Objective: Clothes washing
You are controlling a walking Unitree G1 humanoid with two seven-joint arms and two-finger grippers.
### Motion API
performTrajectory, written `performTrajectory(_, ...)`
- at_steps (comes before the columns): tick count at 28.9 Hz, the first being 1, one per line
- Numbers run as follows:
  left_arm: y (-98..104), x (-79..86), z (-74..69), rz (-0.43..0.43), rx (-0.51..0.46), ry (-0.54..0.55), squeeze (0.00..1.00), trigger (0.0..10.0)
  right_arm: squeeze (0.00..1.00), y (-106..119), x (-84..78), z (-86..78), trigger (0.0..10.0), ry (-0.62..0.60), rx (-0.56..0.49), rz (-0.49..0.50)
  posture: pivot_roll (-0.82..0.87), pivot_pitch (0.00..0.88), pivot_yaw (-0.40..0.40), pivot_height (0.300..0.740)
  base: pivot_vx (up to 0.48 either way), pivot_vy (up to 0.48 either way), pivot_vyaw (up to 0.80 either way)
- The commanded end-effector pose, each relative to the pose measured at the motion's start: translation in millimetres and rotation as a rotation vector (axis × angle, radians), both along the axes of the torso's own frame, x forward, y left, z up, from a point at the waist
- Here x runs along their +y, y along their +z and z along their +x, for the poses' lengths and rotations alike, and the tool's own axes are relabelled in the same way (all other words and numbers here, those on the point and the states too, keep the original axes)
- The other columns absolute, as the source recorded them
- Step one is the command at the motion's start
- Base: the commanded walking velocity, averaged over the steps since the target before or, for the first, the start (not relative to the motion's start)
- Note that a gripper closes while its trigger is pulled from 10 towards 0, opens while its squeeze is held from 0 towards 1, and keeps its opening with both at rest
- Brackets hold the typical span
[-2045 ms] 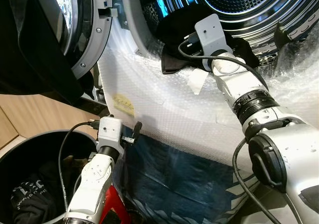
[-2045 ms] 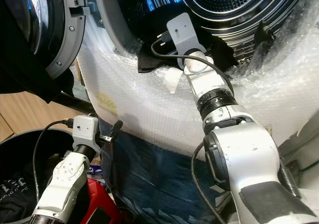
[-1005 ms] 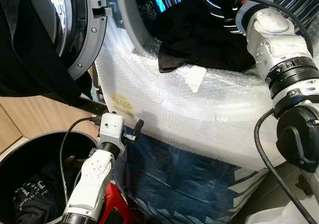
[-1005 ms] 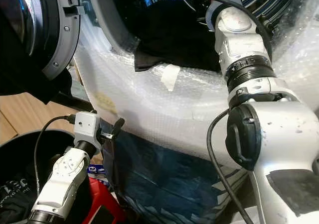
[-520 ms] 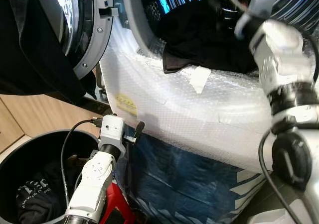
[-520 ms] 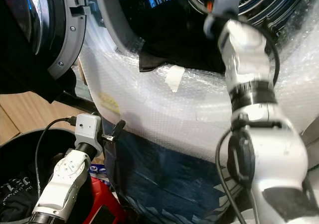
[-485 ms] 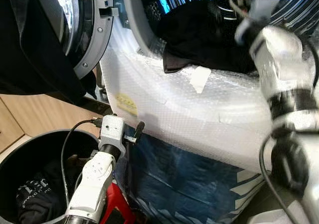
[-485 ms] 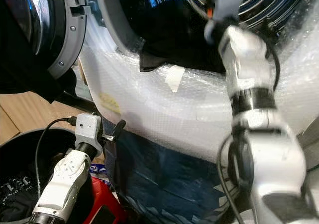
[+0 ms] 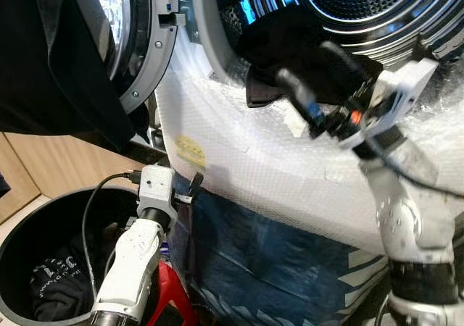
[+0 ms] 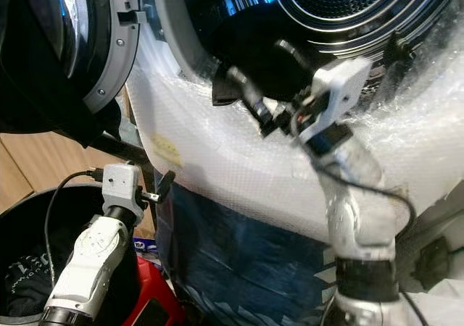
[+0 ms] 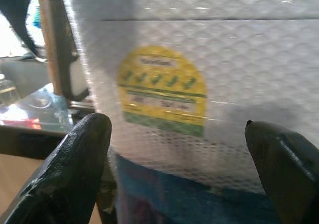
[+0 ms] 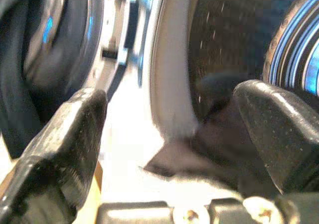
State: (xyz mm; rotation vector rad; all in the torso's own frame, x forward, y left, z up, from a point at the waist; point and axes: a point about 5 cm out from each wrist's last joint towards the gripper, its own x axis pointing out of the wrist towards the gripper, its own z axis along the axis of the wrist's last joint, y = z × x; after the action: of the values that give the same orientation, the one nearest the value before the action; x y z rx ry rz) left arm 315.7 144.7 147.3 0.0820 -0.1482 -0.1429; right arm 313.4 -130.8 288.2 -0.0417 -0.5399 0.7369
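Starting at the left, a round black basket (image 9: 18, 246) sits on the floor with dark clothes (image 9: 54, 286) left in its bottom, directly below and beside the left gripper (image 9: 194, 186). That gripper hangs idle just above the basket rim, its fingers spread wide and empty, facing a yellow sticker (image 11: 162, 89) on the bubble wrap (image 9: 239, 152) that covers the washing machine front. Above it the open machine door (image 9: 141, 43) swings out, with a dark cloth (image 9: 43, 58) hanging over it. Further right, the right gripper (image 9: 308, 76) hovers at the mouth of the drum (image 10: 341, 0), fingers parted wide and holding nothing. Just ahead of its fingertips a dark garment (image 12: 219, 134) slumps over the drum's lower lip, partly inside and partly draped onto the wrap. The loading step looks under way: one garment is half in, more wait in the basket. The next move likely calls for pushing the hanging edge fully past the lip so nothing catches in the door seal, then going down to the basket for another piece.
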Motion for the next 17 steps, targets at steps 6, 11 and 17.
performTrajectory(6, -3, -0.4, -2.9, 0.006, 0.008, -0.002, 0.00, 10.0, 0.53, 1, 21.8, -10.5, 10.0, -0.198, -0.082, -0.034, -0.04, 0.000, -0.048, 0.740, 0.000, 0.000, 0.00)
performTrajectory(11, -1, 3.3, -3.4, 0.005, 0.002, 0.015, 0.00, 10.0, 0.00, -8, 38.1, -5.4, 10.0, -0.245, -0.079, -0.021, -0.03, 0.000, -0.047, 0.740, 0.000, 0.000, 0.00)
performTrajectory(17, -3, 6.9, -6.8, 0.013, 0.006, 0.024, 0.00, 10.0, 0.00, -36, 43.4, 1.6, 10.0, -0.328, -0.020, -0.133, -0.01, 0.000, -0.053, 0.740, 0.000, 0.000, 0.00)
